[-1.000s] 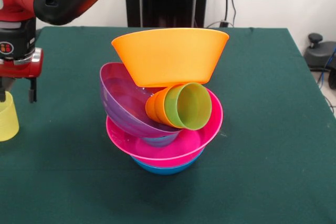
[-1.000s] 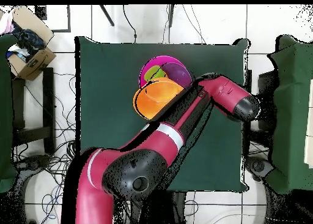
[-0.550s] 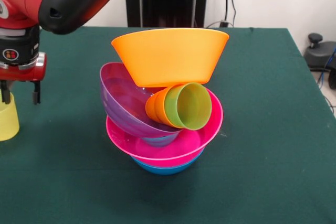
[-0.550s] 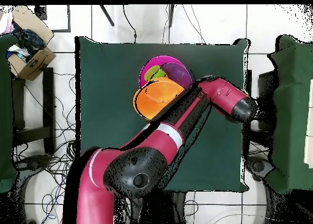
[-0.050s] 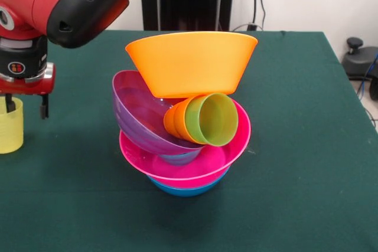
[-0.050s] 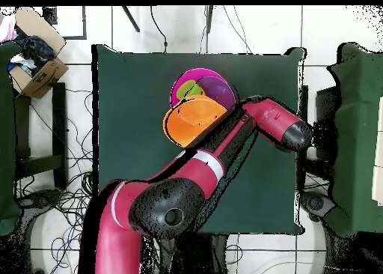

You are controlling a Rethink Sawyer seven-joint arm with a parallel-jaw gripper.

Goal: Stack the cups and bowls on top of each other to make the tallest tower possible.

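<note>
The tower stands mid-table: a blue bowl (image 5: pixel 188 189) at the bottom, a pink bowl (image 5: pixel 177 166) on it, then a tilted purple bowl (image 5: pixel 137 116). A green cup (image 5: pixel 212 119) nested in an orange cup (image 5: pixel 175 120) lies on its side against the purple bowl. An orange bowl (image 5: pixel 190 63) (image 6: pixel 196 120) sits on top. A pale yellow cup (image 5: pixel 10 127) stands upright at the left edge. My gripper (image 5: pixel 26 107) hangs open over that cup's right wall, one finger (image 5: pixel 9 104) at its mouth, the other finger (image 5: pixel 43 106) outside. Overhead, the arm's wrist (image 6: pixel 296 135) hides gripper and yellow cup.
The green cloth table (image 5: pixel 307 146) has its right edge close to a black device (image 5: pixel 359 57) on the floor. From overhead, a cardboard box (image 6: pixel 34 50) sits off the table's corner, and the pink bowl (image 6: pixel 182 82) and purple bowl (image 6: pixel 219 87) peek from under the orange one.
The gripper has shifted slightly right and down in the front view, with its finger spacing unchanged. More of the yellow cup now shows. The tower has not moved.
</note>
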